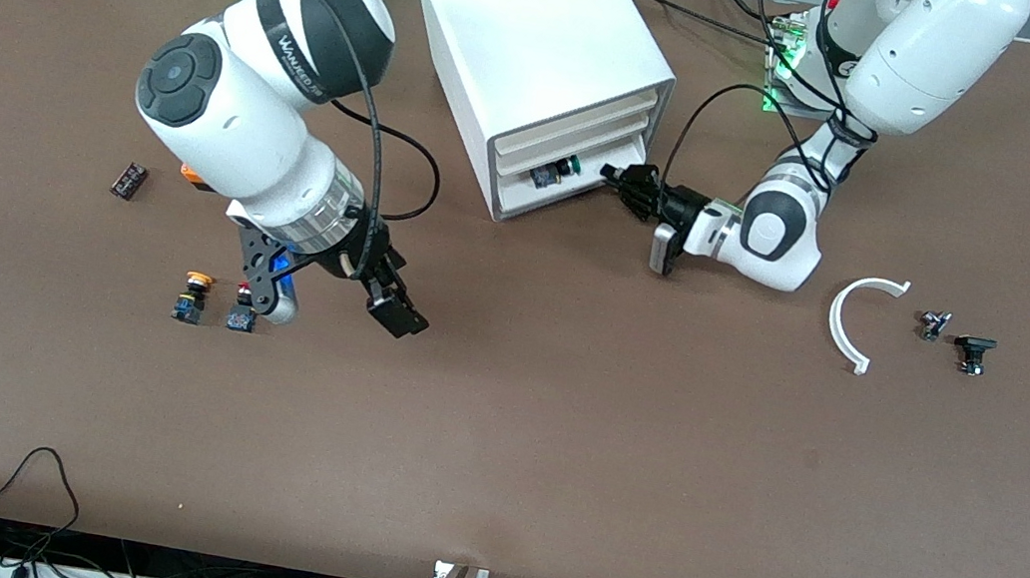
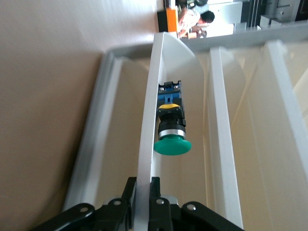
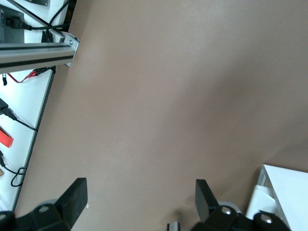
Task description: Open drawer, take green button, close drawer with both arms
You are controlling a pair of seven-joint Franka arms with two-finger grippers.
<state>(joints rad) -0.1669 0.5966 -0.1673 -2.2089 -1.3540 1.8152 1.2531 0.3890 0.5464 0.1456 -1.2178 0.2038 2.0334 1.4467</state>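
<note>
The white cabinet stands at the robots' side of the table, its drawer fronts facing the front camera's side, turned somewhat toward the left arm's end. One lower drawer is out a little. The green-capped button lies on its side inside it, clear in the left wrist view. My left gripper is shut on the drawer's thin front wall, one finger on each face. My right gripper hangs open and empty over bare table, nearer the front camera than the cabinet.
A yellow-capped button and a red-capped button stand beside the right gripper. A small black part lies toward the right arm's end. A white curved piece and two small black parts lie toward the left arm's end.
</note>
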